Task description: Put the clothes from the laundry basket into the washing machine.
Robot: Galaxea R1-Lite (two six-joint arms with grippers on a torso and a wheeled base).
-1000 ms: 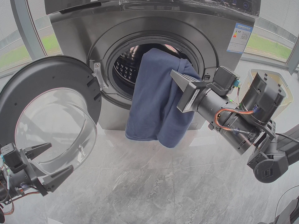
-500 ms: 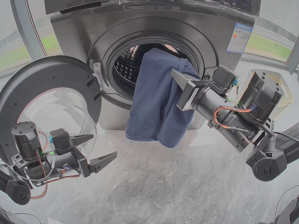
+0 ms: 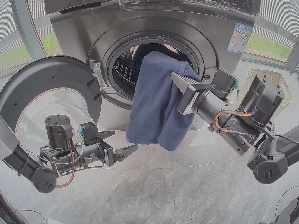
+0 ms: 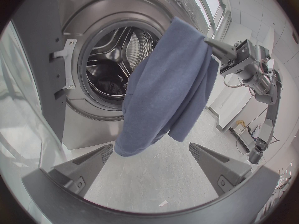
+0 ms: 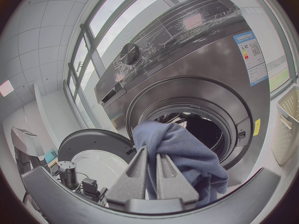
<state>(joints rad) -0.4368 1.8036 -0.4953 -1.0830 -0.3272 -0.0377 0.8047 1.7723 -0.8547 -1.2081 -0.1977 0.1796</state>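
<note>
Right tool (image 3: 175, 77) holds blue garment (image 3: 155, 106) before washing machine (image 3: 93, 38) opening.

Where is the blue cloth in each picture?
Head view: blue cloth hangs mid-picture from the right gripper, before the drum opening.
Left wrist view: blue cloth hangs before the drum opening.
Right wrist view: blue cloth bunched just beyond the right gripper.
Shared landmark: the drum opening.

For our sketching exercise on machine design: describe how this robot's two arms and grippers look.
The arms are dark grey, built from cylindrical joints. The left gripper and right gripper each have two black, wedge-shaped fingers with ribbed inner pads. A looped orange cable runs along each wrist.
</note>
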